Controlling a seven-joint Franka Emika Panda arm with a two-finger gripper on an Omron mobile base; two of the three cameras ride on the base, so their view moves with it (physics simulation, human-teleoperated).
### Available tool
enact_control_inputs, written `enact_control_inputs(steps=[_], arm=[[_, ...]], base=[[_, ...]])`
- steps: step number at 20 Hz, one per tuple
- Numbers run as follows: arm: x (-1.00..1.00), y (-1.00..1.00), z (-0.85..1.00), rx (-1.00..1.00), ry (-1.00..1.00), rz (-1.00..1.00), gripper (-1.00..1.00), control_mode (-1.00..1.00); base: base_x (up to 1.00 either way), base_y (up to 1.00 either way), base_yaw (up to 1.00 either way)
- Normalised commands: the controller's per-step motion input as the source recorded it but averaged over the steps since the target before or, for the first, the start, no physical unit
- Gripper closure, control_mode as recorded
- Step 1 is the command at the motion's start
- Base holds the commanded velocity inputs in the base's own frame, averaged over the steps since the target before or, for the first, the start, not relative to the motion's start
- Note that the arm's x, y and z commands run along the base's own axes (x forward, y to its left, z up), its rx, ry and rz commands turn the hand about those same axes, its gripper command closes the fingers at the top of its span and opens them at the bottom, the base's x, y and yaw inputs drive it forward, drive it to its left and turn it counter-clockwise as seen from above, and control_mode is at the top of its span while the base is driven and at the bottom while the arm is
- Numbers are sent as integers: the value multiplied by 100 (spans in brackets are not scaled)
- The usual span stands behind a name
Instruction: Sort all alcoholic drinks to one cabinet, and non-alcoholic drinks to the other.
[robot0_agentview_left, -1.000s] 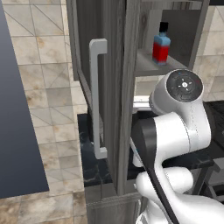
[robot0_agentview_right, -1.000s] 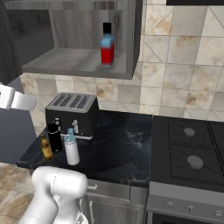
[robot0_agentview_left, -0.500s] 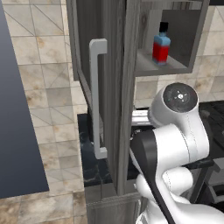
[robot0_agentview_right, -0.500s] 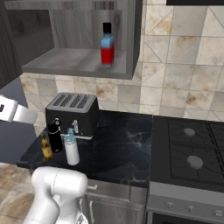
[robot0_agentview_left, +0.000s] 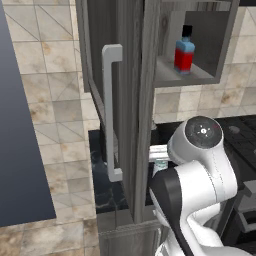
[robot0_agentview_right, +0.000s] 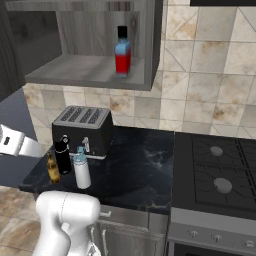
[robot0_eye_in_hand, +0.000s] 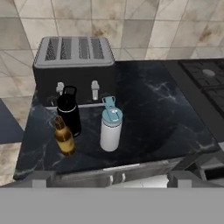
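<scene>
Three bottles stand upright on the dark surface before the toaster. My jaws are wide apart and empty. The amber beer bottle (my likely pick) sits at eleven o'clock from them; the red bottle is shelved in the cabinet.

A black toaster with a grey slotted top stands on the dark marbled counter, at the back, close to the tiled wall. The toaster has two small pale levers on its front side. To the right of the toaster, the counter is bare until it meets a black stove with round burners. The stove touches the right end of the counter. Below the front edge of the counter there are grey drawer fronts. The wall behind the toaster has beige stone tiles.
</scene>
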Motion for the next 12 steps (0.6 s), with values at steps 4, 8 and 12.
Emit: enact_control_inputs(steps=[4,8,12], arm=[[-4,19,-20,3,12,6,-100,-100],[0,18,-12,3,18,4,-100,-100],[0,14,-17,4,18,3,-100,-100]], base=[[0,0,0],[0,0,0],[0,0,0]])
